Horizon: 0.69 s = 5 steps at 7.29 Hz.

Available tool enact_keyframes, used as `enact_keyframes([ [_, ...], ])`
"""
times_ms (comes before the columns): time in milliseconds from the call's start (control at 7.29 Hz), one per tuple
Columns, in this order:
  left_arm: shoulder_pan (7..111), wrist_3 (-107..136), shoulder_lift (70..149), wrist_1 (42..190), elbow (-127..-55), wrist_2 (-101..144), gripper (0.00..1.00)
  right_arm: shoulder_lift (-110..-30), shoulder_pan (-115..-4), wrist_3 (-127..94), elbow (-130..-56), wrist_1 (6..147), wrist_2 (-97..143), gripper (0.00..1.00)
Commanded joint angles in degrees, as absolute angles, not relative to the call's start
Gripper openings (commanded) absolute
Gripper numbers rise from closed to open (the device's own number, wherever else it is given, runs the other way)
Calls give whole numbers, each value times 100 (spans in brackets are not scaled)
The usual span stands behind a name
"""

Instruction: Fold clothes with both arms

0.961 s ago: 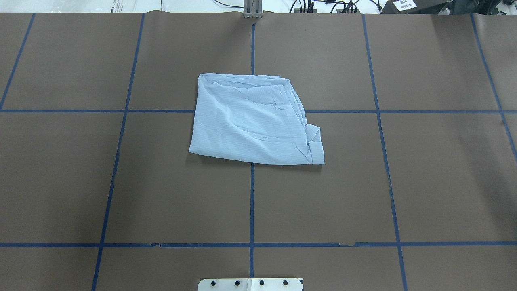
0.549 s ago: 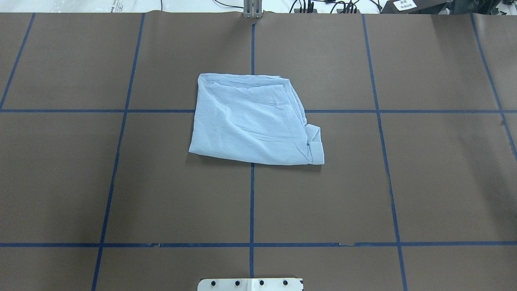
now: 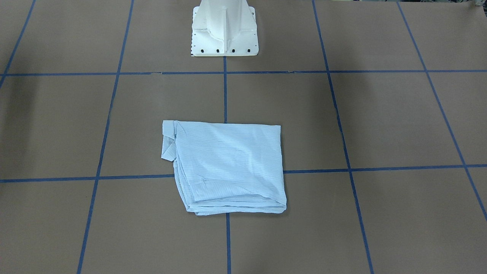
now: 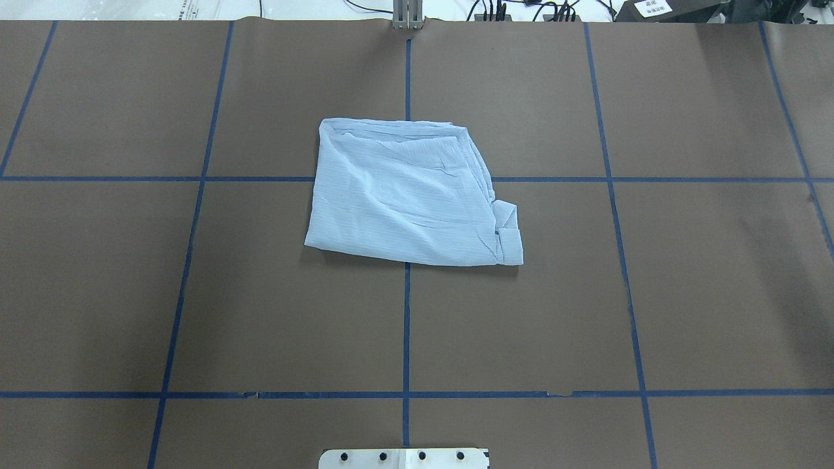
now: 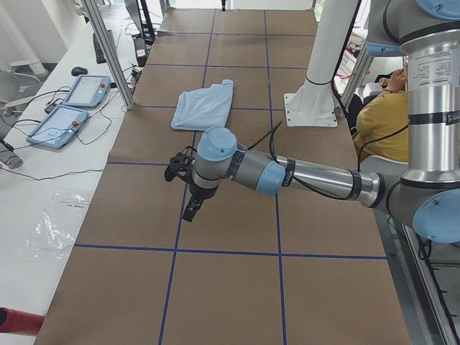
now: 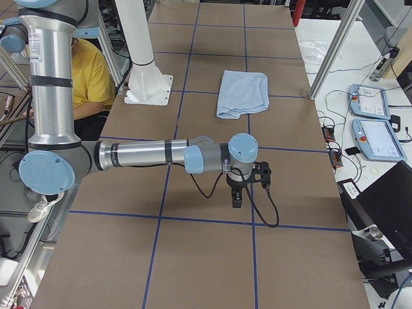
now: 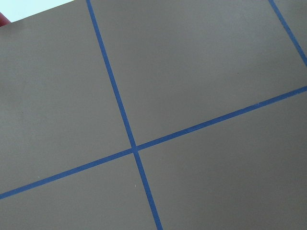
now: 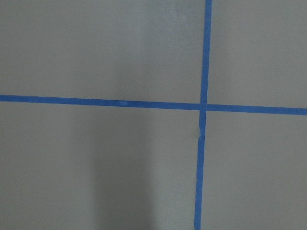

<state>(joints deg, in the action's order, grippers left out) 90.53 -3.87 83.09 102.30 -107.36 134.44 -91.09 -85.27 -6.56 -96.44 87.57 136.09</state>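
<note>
Shirt point(image 4: 410, 202) folded; left end effector point(image 5: 191, 210), right end effector point(image 6: 236, 199) side views only; both empty; cannot tell if open or closed

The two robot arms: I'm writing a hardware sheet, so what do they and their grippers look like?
The left arm and the right arm are silver-grey metal tubes joined by rounded housings with light-blue caps. A thin black cable loops past each wrist. The left gripper and the right gripper are black, narrow two-finger pincers.
</note>
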Motion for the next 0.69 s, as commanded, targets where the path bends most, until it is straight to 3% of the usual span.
enact_keyframes([
  [0,9053,-387,8306,10230,-10705,13438,100,-9097,-8517,-659,-9624,8754,13597,100],
  [549,9053,-387,8314,10231,-10784,13447,100,-9105,-8517,-659,-9633,8754,13588,100],
])
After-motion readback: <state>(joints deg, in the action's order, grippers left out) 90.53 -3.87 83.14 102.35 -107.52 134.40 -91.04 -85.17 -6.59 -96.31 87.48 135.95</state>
